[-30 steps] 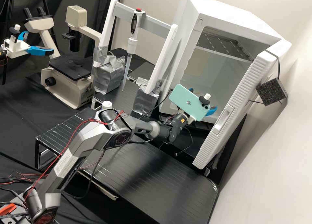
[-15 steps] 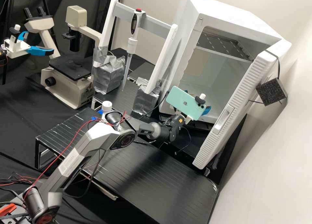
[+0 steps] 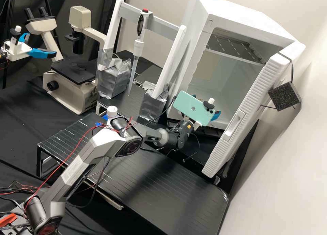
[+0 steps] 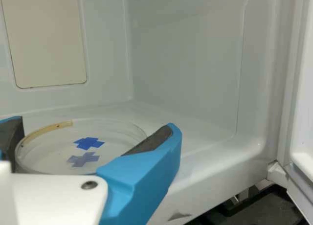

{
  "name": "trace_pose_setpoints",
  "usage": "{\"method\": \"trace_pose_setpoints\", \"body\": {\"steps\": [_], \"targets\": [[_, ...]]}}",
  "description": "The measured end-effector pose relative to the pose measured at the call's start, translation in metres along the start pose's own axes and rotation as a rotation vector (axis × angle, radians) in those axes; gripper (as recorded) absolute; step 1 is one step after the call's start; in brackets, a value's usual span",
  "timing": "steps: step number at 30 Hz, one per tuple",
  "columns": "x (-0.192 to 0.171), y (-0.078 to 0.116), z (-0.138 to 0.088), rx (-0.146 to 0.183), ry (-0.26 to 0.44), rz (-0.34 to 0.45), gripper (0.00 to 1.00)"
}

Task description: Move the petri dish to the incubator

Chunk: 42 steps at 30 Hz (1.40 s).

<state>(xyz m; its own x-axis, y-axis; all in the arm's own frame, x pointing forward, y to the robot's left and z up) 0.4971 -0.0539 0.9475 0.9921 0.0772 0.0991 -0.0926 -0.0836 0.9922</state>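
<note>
Incubator [image 3: 245, 22]: standing open; I'm looking in at its pale floor [image 4: 195, 137].
Gripper [image 4: 93, 124]: opening around the dish as I'm judging it, the blue fingers [image 4: 146, 173] spread apart on opposite sides.
Dish [image 4: 54, 142]: sitting between the pads, inside the incubator; whether it's touching the floor, I'm not able to tell.
Feel: I'm expecting it light, stiff and brittle, its smooth wall probably slipping if I'm gripping weakly, cracking if I'm squeezing hard.
Hold: I'm favouring the side wall, low and across the middle, keeping it level.
Blue cross [image 4: 89, 143]: marking the dish; I'm leaving it unpressed.
</note>
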Motion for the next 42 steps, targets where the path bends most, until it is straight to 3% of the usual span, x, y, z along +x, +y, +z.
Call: {"method": "trace_pose_setpoints", "body": {"steps": [15,22,25,36,39,42], "targets": [[-0.011,-0.008,0.003,0.012,-0.011,-0.032,1.0],[-0.036,-0.001,-0.002,-0.02,0.003,-0.063,1.0],[-0.047,0.004,-0.002,-0.019,0.007,-0.057,1.0],[-0.105,0.027,0.006,0.021,-0.007,0.006,1.0],[-0.125,0.024,0.002,0.05,-0.006,0.024,1.0],[-0.146,0.021,-0.005,0.056,0.009,0.057,1.0]]}}
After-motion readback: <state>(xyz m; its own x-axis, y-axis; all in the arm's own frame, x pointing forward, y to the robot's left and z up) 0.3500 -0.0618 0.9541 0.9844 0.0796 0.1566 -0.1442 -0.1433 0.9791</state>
